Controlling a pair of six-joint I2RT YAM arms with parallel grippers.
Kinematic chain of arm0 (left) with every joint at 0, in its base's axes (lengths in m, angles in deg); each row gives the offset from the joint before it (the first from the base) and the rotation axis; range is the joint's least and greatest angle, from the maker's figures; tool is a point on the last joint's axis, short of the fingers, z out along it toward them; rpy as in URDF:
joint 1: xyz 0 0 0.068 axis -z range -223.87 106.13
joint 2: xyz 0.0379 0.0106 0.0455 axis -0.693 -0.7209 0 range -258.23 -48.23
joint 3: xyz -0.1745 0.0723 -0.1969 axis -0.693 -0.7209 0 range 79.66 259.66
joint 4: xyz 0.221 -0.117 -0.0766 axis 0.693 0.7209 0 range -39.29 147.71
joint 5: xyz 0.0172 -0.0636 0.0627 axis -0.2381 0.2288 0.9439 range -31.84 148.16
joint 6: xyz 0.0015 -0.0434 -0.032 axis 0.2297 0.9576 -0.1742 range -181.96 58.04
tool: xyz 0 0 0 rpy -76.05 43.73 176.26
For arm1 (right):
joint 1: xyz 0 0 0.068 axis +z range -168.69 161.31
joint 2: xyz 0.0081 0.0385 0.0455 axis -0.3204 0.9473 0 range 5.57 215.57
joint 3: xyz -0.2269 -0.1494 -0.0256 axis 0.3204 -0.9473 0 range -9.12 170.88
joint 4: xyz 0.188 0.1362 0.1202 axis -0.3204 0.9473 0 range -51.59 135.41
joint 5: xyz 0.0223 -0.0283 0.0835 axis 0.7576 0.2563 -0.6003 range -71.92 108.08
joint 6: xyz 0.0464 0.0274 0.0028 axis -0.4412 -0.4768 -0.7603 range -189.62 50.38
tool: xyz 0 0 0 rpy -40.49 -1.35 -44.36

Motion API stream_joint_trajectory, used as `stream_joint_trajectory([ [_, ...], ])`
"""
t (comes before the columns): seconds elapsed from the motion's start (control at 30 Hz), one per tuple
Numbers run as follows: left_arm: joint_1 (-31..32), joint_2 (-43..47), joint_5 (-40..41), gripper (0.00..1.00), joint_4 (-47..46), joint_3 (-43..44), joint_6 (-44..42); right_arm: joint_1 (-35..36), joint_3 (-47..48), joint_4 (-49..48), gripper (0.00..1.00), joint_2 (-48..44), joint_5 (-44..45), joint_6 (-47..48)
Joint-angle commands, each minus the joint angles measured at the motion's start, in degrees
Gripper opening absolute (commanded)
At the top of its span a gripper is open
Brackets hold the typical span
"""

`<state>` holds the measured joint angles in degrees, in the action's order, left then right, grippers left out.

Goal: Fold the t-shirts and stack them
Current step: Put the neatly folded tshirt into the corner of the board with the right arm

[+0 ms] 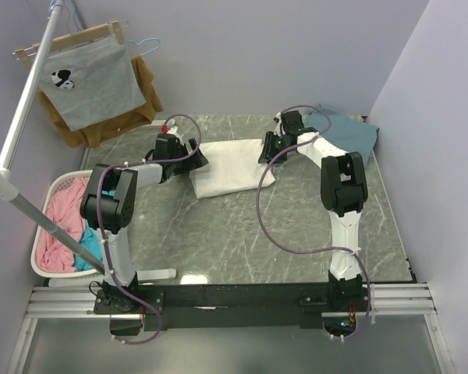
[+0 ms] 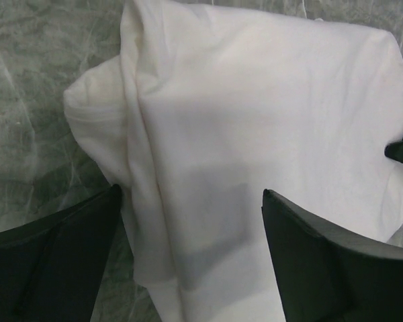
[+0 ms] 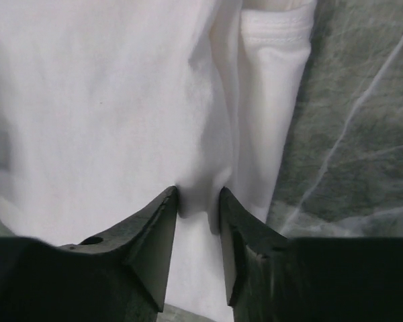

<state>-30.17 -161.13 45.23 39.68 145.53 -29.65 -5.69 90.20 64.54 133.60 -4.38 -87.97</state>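
Observation:
The white t-shirt [image 1: 230, 167] lies partly folded on the marbled table, its red logo hidden. My left gripper [image 1: 196, 160] is open, its jaws wide apart over the shirt's left end; the left wrist view shows the cloth [image 2: 255, 100] between the spread gripper [image 2: 190, 193]. My right gripper [image 1: 265, 149] is at the shirt's right end. In the right wrist view the gripper [image 3: 197, 194] is pinched shut on a raised fold of the white cloth [image 3: 107, 100]. The teal-blue t-shirt [image 1: 347, 128] lies crumpled at the back right, behind the right arm.
A white laundry basket [image 1: 51, 195] with pink and turquoise cloth stands at the left table edge. A grey shirt with an animal mark [image 1: 90, 82] and a brown garment [image 1: 144, 86] hang on a rail [image 1: 23, 117] at the back left. Walls close the back and right.

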Motion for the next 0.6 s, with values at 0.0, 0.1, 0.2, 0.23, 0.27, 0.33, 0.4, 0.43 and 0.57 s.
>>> stream_joint_trajectory([
  [0.0,0.28,-2.59,-2.10,0.88,-1.54,0.49,0.73,0.37,-0.54,-2.05,0.19,-0.50,-2.59,0.59],
  [0.1,0.28,-3.02,-3.50,0.74,-2.68,0.49,0.91,0.37,-2.56,-3.18,0.00,-2.77,-2.77,0.59],
  [0.2,0.19,-3.11,-4.30,0.54,-3.82,0.05,1.61,0.37,-6.86,-4.51,0.00,-5.24,-2.68,-0.11],
  [0.23,0.19,-3.03,-4.47,0.49,-4.09,-0.21,1.44,0.45,-9.13,-4.94,0.00,-6.98,-2.59,-0.37],
  [0.27,0.11,-2.94,-4.73,0.39,-4.26,-0.30,1.26,0.37,-10.46,-5.38,0.00,-7.87,-2.16,-0.63],
  [0.33,-0.24,-2.68,-5.87,0.28,-4.62,-0.65,0.47,0.37,-14.05,-5.65,0.00,-10.60,-1.01,-1.16],
  [0.4,-0.94,-2.50,-8.85,0.18,-5.84,-1.00,-0.06,0.37,-16.44,-5.83,0.00,-13.22,-1.44,-1.08],
  [0.43,-1.21,-2.41,-10.00,0.16,-6.37,-1.52,-0.23,0.45,-19.06,-6.18,0.00,-14.29,-1.36,-0.99],
  [0.57,-1.30,-2.41,-16.15,0.16,-7.96,-2.23,-1.38,0.45,-24.00,-6.44,0.14,-18.07,0.47,-1.42],
])
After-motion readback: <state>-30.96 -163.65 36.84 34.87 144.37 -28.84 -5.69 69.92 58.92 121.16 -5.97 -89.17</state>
